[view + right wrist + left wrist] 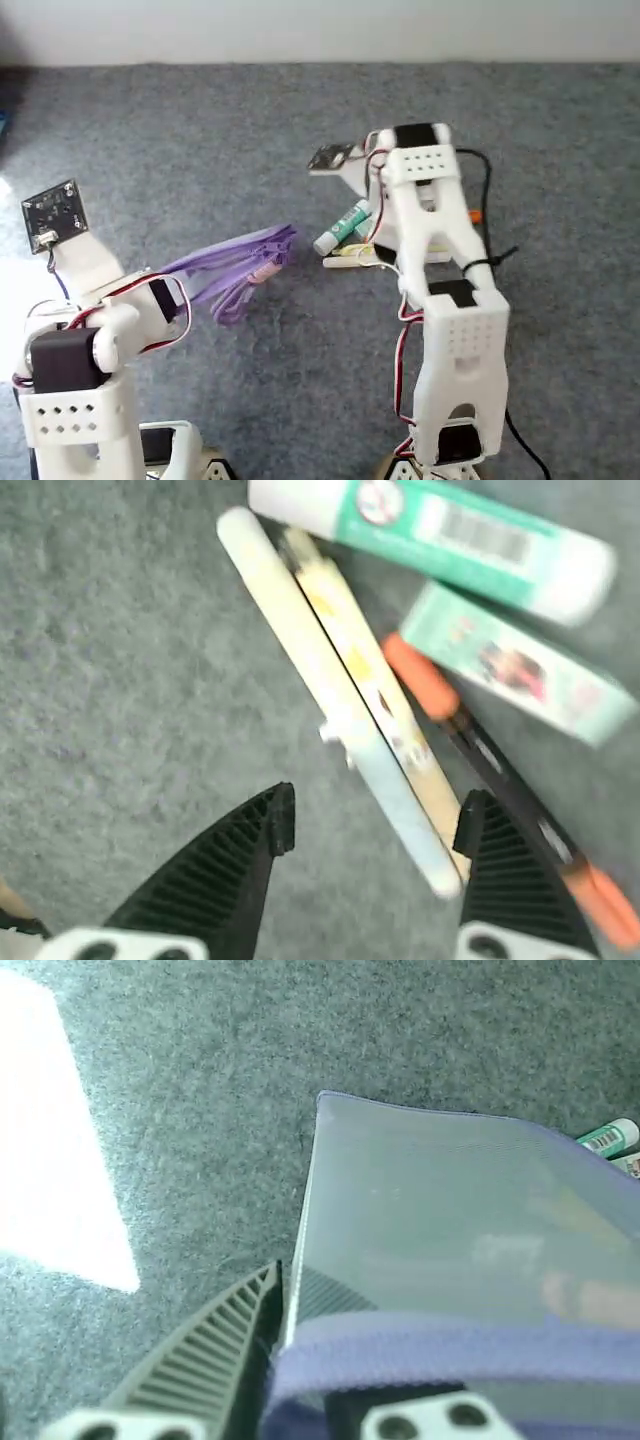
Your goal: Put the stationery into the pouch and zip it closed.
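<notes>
Pouch: your left tool (285,1305) clamps the purple pouch (235,265), lifted left of centre.
Stationery: glue stick (430,530) and pens (335,695) lie on the bench (200,130), right of it.
Other arm: your right tool (375,820) gapes wide over the pens.
Remaining: seemingly all loading, then zipping.

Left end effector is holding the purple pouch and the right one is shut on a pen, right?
No: the right end effector is open above the pens, gripping nothing, as the right wrist view shows. The left end effector does hold the purple pouch.
</notes>
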